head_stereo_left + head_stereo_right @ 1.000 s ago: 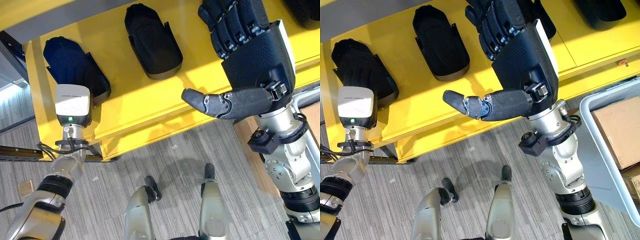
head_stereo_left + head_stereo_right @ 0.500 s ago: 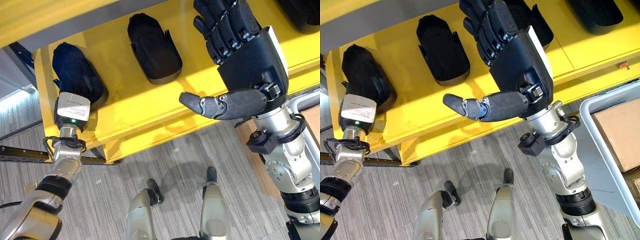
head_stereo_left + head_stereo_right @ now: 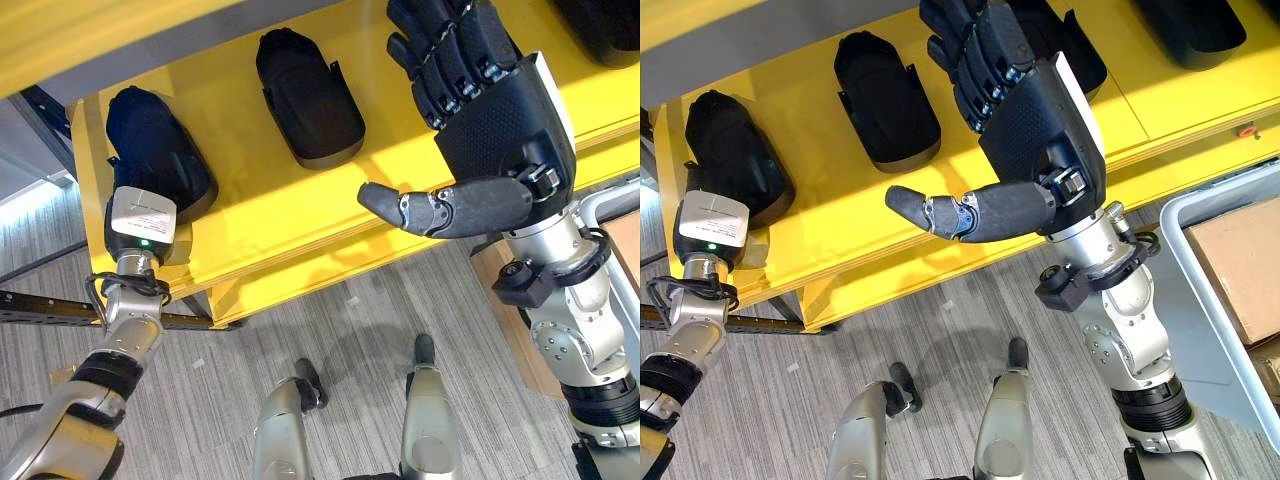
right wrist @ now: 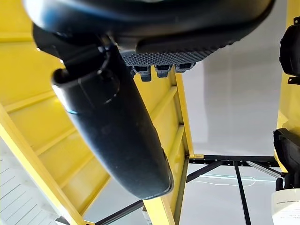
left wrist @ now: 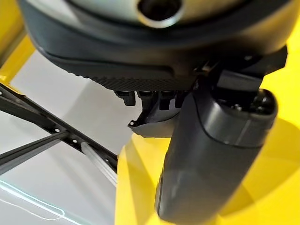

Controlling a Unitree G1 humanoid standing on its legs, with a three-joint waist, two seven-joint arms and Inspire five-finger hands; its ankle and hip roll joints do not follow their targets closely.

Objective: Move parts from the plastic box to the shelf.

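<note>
Fingers of the left hand are hidden on the black part at the yellow shelf, upper left; grip unclear. Its long axis runs away from that wrist. Right hand, fingers relaxed and holding nothing, hovers upper right.

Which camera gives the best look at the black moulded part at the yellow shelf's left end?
The right eye view: the black moulded part shows almost whole above the left hand. The left eye view matches it; the left wrist view catches an edge of it.
</note>
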